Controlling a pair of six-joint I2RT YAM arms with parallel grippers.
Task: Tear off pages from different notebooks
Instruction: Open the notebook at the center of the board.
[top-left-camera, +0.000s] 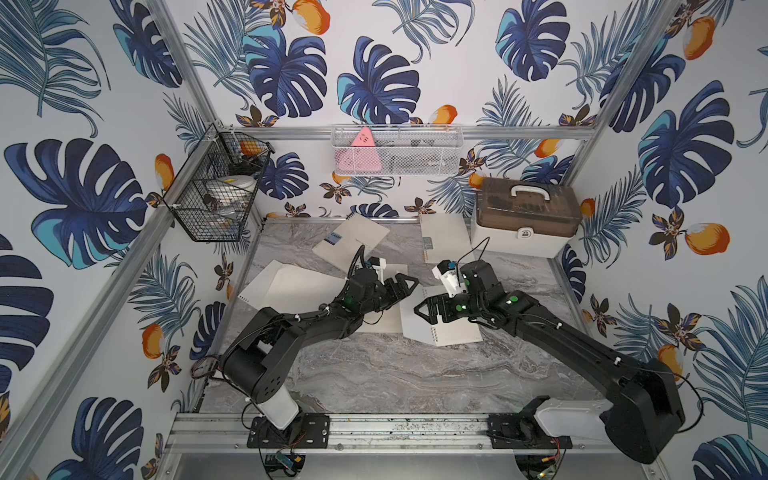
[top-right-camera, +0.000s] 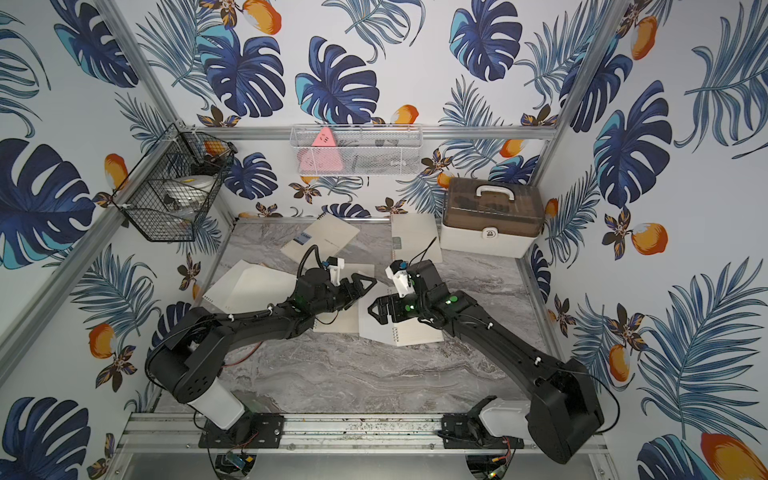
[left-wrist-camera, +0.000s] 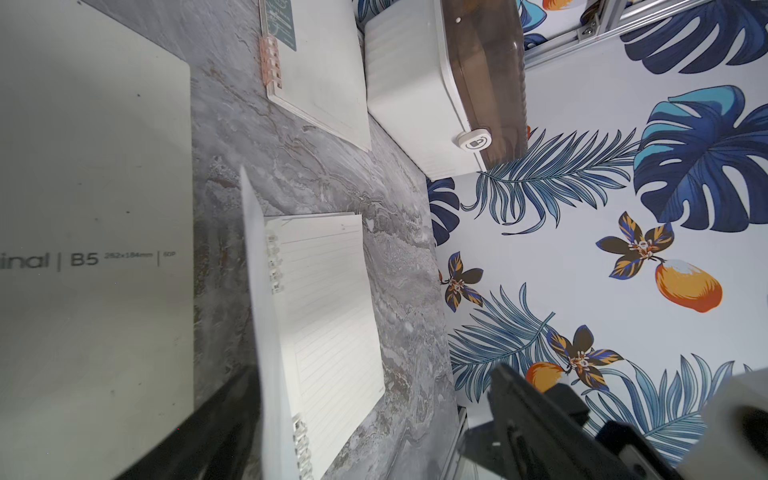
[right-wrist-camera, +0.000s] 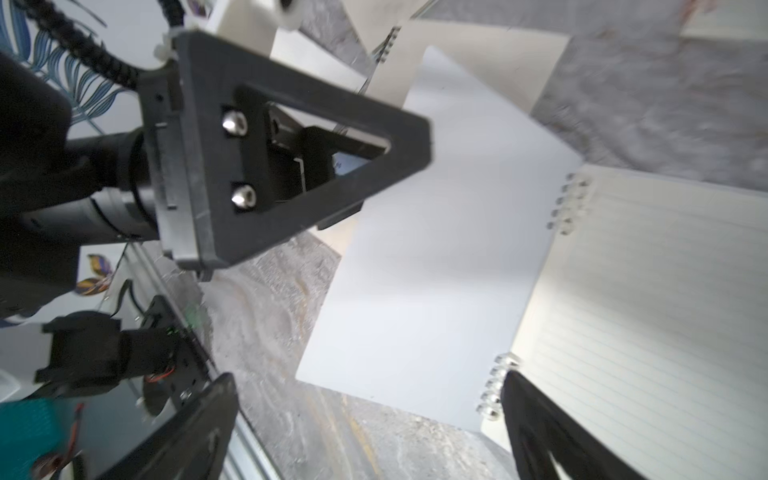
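At least four notebooks lie on the marble table. A closed one with a blue label (top-left-camera: 353, 240) and a closed one with a teal label (top-left-camera: 444, 235) sit at the back. The open notebook (top-left-camera: 457, 330) shows lined pages (right-wrist-camera: 648, 316). A white sheet (right-wrist-camera: 436, 270) slants up from its spiral rings; I cannot tell whether it is attached. Loose pages (top-left-camera: 282, 286) lie at the left. My left gripper (top-left-camera: 411, 284) hovers open beside that sheet's edge (left-wrist-camera: 262, 332). My right gripper (top-left-camera: 419, 309) faces it, open over the sheet's corner, with nothing between its fingers (right-wrist-camera: 199, 428).
A white box with a brown lid (top-left-camera: 525, 220) stands at the back right, next to the teal-label notebook. A black wire basket (top-left-camera: 216, 195) and a white mesh basket (top-left-camera: 397, 149) hang on the walls. A metal rail (top-left-camera: 395, 428) runs along the table's front edge.
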